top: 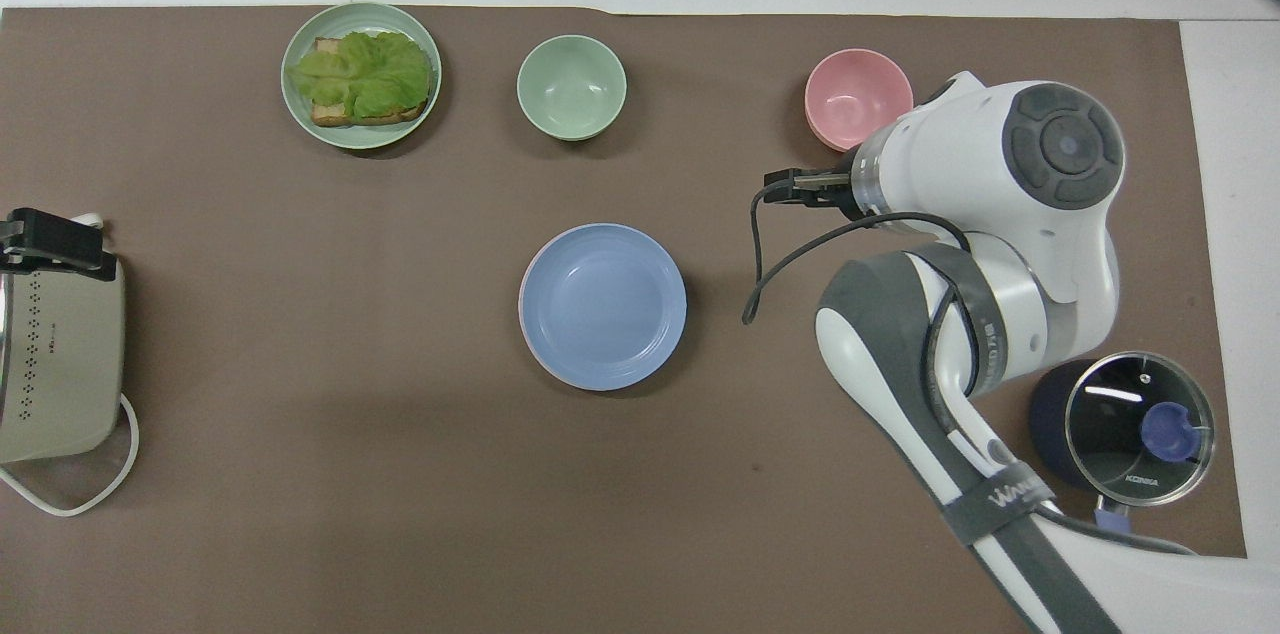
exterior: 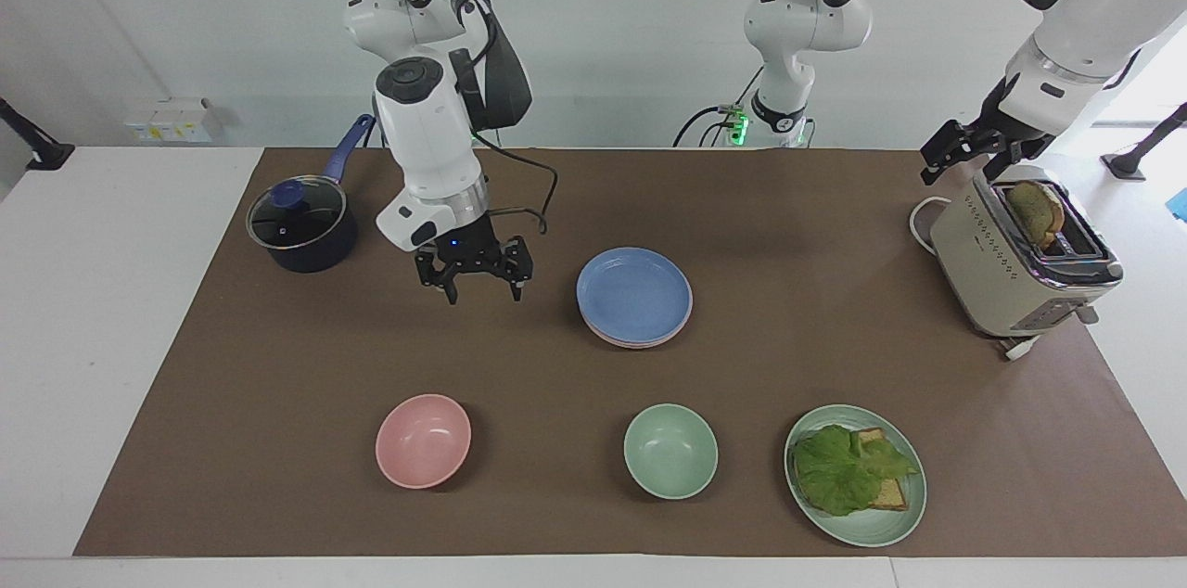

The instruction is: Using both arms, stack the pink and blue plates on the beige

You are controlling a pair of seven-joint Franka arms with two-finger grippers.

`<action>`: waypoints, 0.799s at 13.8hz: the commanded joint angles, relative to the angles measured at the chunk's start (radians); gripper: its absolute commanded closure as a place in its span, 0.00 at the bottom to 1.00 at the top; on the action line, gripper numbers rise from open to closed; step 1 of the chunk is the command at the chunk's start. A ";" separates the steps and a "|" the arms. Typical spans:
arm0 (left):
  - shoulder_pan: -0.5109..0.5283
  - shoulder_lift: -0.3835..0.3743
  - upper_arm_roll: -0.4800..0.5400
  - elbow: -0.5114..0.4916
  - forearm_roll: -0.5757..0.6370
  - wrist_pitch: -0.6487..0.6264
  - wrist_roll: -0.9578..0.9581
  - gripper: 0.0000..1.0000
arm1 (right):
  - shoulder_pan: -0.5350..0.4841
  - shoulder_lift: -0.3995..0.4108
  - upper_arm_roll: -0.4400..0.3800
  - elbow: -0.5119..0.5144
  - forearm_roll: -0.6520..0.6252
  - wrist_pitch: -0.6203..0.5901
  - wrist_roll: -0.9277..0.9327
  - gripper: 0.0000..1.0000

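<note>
The blue plate [exterior: 634, 294] [top: 602, 305] lies on top of a stack at the middle of the brown mat. The pink plate [exterior: 642, 342] shows only as a thin rim right under it. The beige plate is hidden in both views. My right gripper [exterior: 484, 293] hangs open and empty above the mat, between the pot and the stack, clear of the plates. In the overhead view the right arm's wrist [top: 1000, 174] covers it. My left gripper [exterior: 964, 163] [top: 50, 242] waits open over the toaster's end farther from the robots.
A dark pot with a glass lid [exterior: 301, 226] stands at the right arm's end. A pink bowl [exterior: 423, 440], a green bowl [exterior: 670, 451] and a green plate [exterior: 890, 528] with lettuce and toast line the edge farthest from the robots. A beige toaster [exterior: 1015, 273] holds a toast slice.
</note>
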 commanded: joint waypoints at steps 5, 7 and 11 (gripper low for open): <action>0.005 -0.023 -0.005 -0.020 0.017 0.000 0.003 0.00 | -0.104 -0.112 0.007 0.093 -0.032 -0.251 -0.025 0.00; 0.006 -0.023 -0.005 -0.020 0.017 0.000 0.003 0.00 | -0.144 -0.143 0.008 0.125 -0.032 -0.312 -0.058 0.00; 0.005 -0.023 -0.005 -0.020 0.017 0.000 0.003 0.00 | -0.190 -0.155 0.005 0.220 -0.030 -0.477 -0.119 0.00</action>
